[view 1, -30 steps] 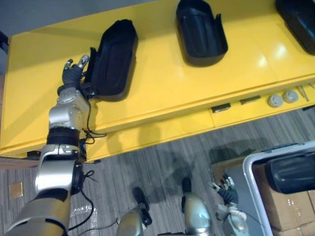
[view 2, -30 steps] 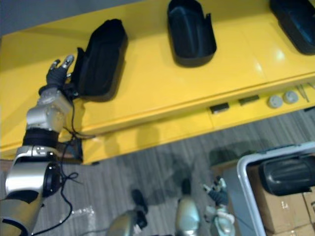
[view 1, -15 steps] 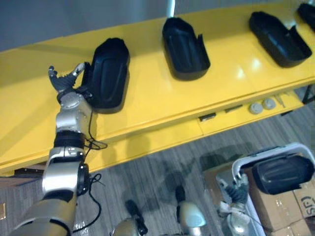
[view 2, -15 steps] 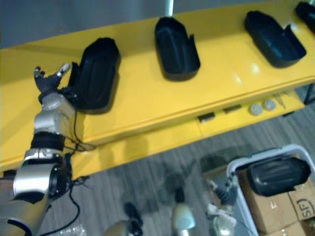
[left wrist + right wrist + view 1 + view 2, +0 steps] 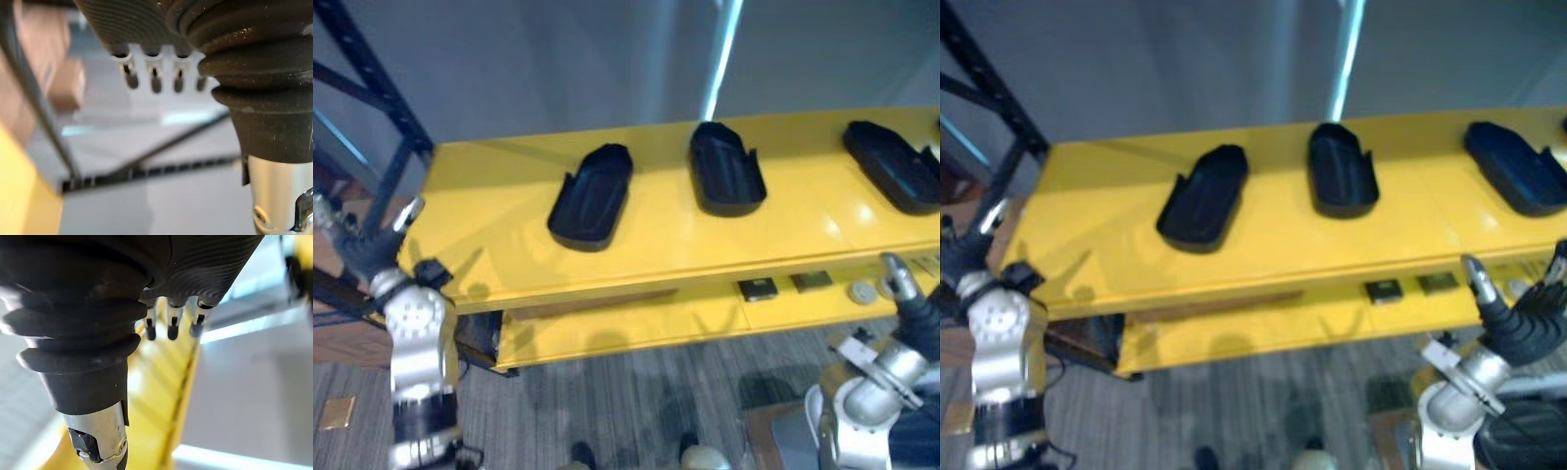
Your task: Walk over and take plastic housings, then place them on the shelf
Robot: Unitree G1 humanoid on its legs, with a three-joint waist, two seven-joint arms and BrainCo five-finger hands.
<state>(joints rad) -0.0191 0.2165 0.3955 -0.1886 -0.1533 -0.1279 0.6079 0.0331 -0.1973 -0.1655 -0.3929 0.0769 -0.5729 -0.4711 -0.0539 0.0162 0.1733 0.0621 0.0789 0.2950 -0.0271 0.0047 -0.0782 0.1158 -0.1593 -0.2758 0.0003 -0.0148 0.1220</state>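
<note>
A left housing point(image 5: 592, 196), a middle housing point(image 5: 726, 181) and a right housing point(image 5: 898, 178), all black, lie hollow side up in a row, well apart, on the yellow shelf point(image 5: 489, 235). The left hand point(image 5: 367, 257) is by the shelf's left front corner, fingers spread, empty. The right hand point(image 5: 1523, 331) is raised in front of the shelf, fingers straight, holding nothing.

Black left housing point(image 5: 592, 196), middle housing point(image 5: 726, 181) and right housing point(image 5: 894, 178) lie hollow side up, apart, on the yellow shelf point(image 5: 509, 245).
</note>
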